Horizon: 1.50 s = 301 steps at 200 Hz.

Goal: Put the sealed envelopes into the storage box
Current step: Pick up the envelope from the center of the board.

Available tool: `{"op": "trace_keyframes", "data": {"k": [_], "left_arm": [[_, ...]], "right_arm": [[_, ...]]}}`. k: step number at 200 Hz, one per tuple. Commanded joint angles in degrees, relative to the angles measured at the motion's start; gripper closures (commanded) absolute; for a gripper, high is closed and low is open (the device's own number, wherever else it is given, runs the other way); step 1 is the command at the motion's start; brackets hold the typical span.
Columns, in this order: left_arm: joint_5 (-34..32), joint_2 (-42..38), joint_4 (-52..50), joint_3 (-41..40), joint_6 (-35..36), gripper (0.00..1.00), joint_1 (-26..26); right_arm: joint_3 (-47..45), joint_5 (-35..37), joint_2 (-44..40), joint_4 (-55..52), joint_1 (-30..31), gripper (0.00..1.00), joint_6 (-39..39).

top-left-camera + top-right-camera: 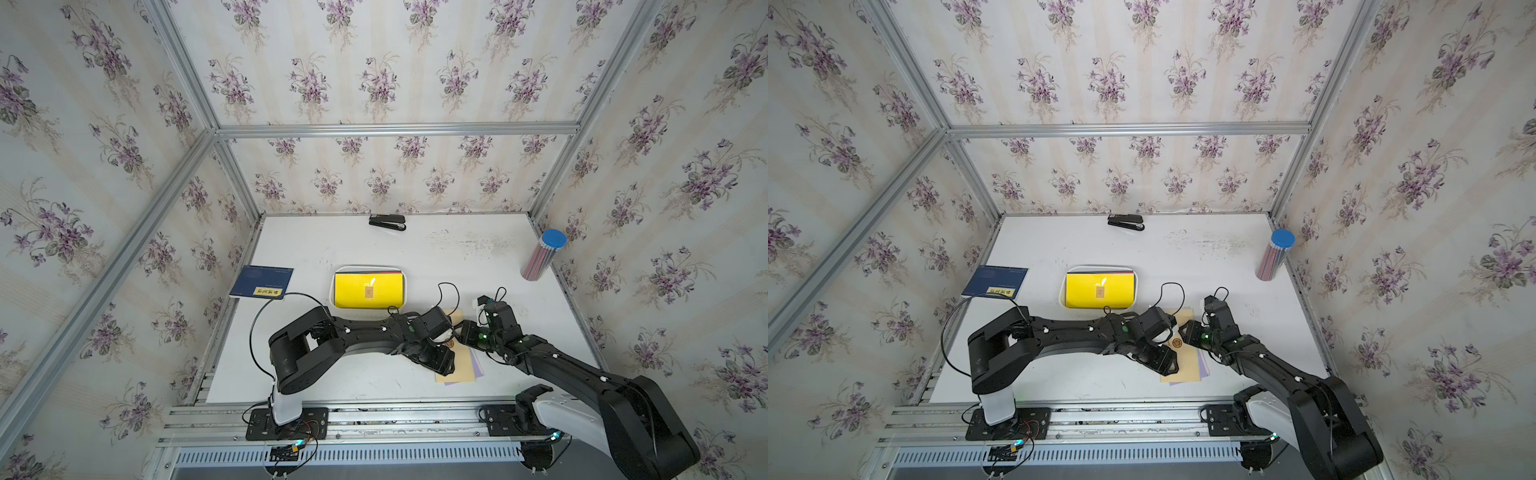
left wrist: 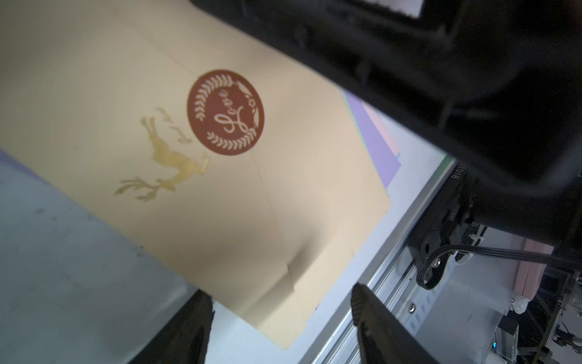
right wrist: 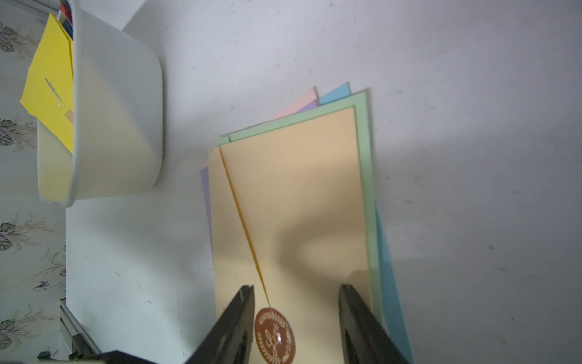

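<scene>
Beneath both claws spreads the white table (image 1: 478,257). Beyond the left claw (image 2: 280,293), farther from the robot's base, sits the storage box (image 1: 332,286), with a yellow envelope (image 1: 368,286) uppermost inside. Directly under the two claws lies a fanned stack of sealed envelopes (image 3: 362,126), the tan envelope (image 3: 299,189) on top. The right claw (image 3: 296,288) is spread and empty, and the round brown seal (image 3: 274,334) shows between its fingers. The left claw is likewise spread, pinching nothing.

Near edge crowded
Left arm (image 1: 365,332) and right arm (image 1: 561,365) meet over the envelope stack (image 1: 459,368); worktop (image 1: 457,257) lies bare between stapler (image 1: 387,222) and storage box (image 1: 365,268).
</scene>
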Motion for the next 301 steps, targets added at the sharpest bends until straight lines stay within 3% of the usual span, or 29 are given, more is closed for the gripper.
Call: {"op": "trace_keyframes", "data": {"k": [1, 98, 155, 194, 220, 234, 263, 301], "left_arm": [[-0.5, -0.5, 0.6, 0.5, 0.5, 0.3, 0.0], [0.1, -3.9, 4.2, 1.1, -1.0, 0.29, -0.1], [-2.3, -1.7, 9.4, 0.3, -9.2, 0.32, -0.1], [-7.2, -2.7, 10.5, -0.8, -13.5, 0.44, 0.0], [-10.3, -2.8, 8.8, -0.9, -16.7, 0.68, 0.0], [-11.1, -2.3, 9.7, -1.4, -19.0, 0.71, 0.0], [-10.9, -1.4, 7.4, 0.7, -16.8, 0.79, 0.0], [-16.5, -5.4, -0.2, 0.8, -11.5, 1.0, 0.0]], "right_arm": [[-0.6, 0.2, 0.3, -5.8, 0.0, 0.51, -0.1], [-0.8, -0.1, 0.4, -5.4, 0.0, 0.51, -0.1], [-1.2, -0.6, 0.2, -5.0, 0.0, 0.51, 0.2], [-1.7, -0.7, -0.3, -4.8, 0.0, 0.51, 0.4], [-1.7, -0.8, 0.0, -4.6, 0.0, 0.51, 0.4], [-1.7, -0.9, 0.3, -4.4, 0.0, 0.51, 0.4], [-1.6, -1.1, 0.2, -4.4, 0.0, 0.52, 0.3], [-0.9, -2.0, -3.8, -3.9, -0.3, 0.5, -0.5]]}}
